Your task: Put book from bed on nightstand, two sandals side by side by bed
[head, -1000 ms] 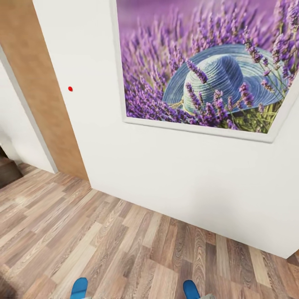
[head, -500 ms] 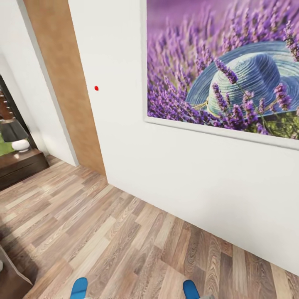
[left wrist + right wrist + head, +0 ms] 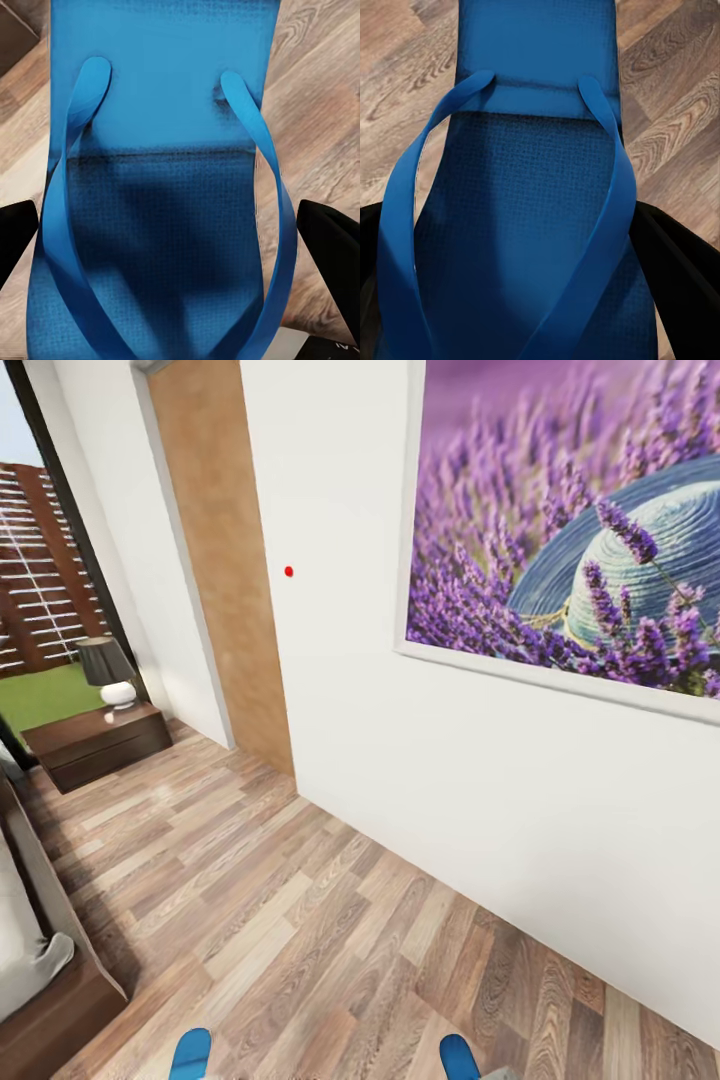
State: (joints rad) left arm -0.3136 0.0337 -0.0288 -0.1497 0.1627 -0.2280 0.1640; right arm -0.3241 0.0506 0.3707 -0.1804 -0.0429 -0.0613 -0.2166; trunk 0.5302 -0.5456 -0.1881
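A: Where are the 2 sandals?

B: Each is carried by an arm. In the left wrist view, a bright blue sandal [image 3: 161, 187] lies lengthwise between the left gripper [image 3: 176, 240], whose 2 black fingers [image 3: 330, 247] stand at either edge of the sole. On the far side the finger touches the strap; on the near side I cannot tell whether there is contact. In the right wrist view the other sandal [image 3: 529, 225] sits between the right gripper [image 3: 510, 277], both dark fingers [image 3: 675, 270] pressed against its sides, so that one is held. The straps are blue, the same as the soles.

A: And from the head camera?

B: Just 2 blue tips at the bottom edge, the left one [image 3: 190, 1052] and the right one [image 3: 459, 1056], over the wood-plank floor [image 3: 300, 920].

A: What else is around?

B: A corner of the bed [image 3: 40, 970] at the lower left, grey mattress on a dark frame. Farther back by the window [image 3: 45, 600], a dark nightstand [image 3: 98, 742] with a small lamp [image 3: 108, 672] on top. Straight ahead is a white wall [image 3: 400, 760] with a small red dot [image 3: 289, 571], a tan door panel [image 3: 225, 560], and a large lavender picture [image 3: 580, 520] showing a blue hat.
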